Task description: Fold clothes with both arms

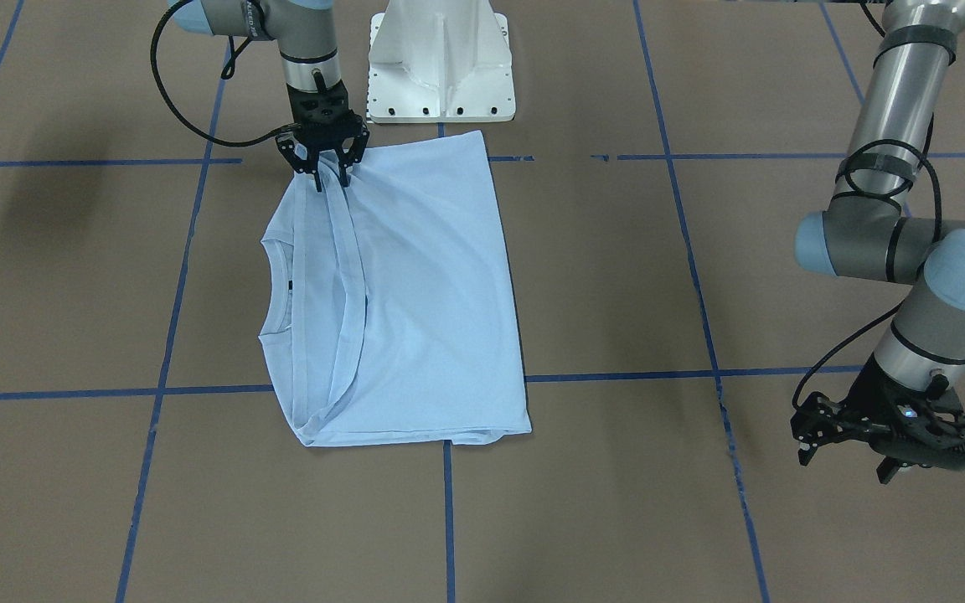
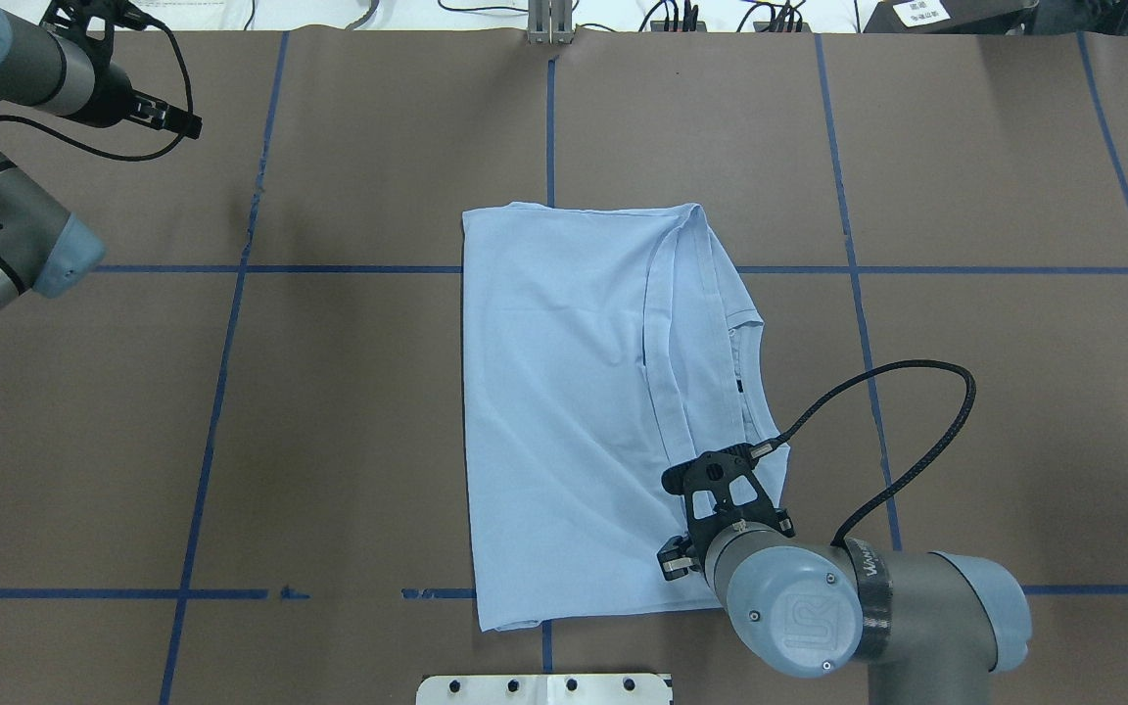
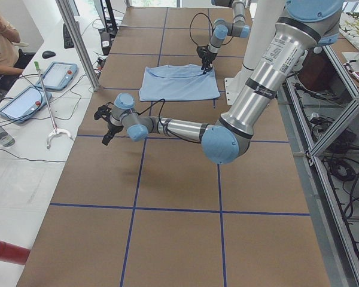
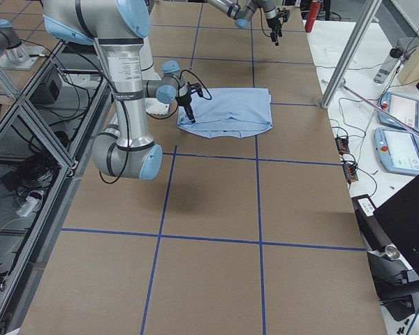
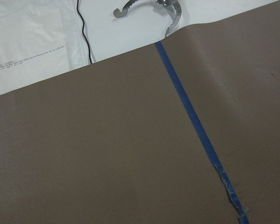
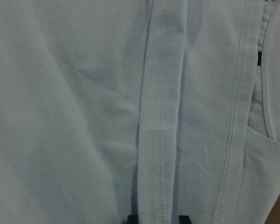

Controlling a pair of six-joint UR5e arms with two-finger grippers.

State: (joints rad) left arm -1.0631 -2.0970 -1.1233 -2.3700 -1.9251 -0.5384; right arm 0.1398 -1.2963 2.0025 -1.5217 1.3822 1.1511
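Observation:
The light blue T-shirt (image 1: 415,285) lies folded flat at mid-table, collar (image 1: 281,289) toward my right side, with a curved hem ridge (image 2: 657,372) running across it. My right gripper (image 1: 330,180) points down on the shirt's near corner. Its fingertips (image 6: 133,218) stand a little apart astride the flat hem strip (image 6: 158,140), closing on it. My left gripper (image 1: 802,435) hovers far off over bare brown table, open and holding nothing. The left wrist view shows table paper, blue tape (image 5: 191,116) and part of the white bench with the metal hook tool.
The white pedestal base (image 1: 441,63) stands just behind the shirt. Blue tape lines (image 2: 231,343) grid the brown table. Beyond the far edge a white bench holds a metal hook tool (image 5: 168,11), pendants (image 3: 57,75) and cables. A person (image 3: 0,42) sits there.

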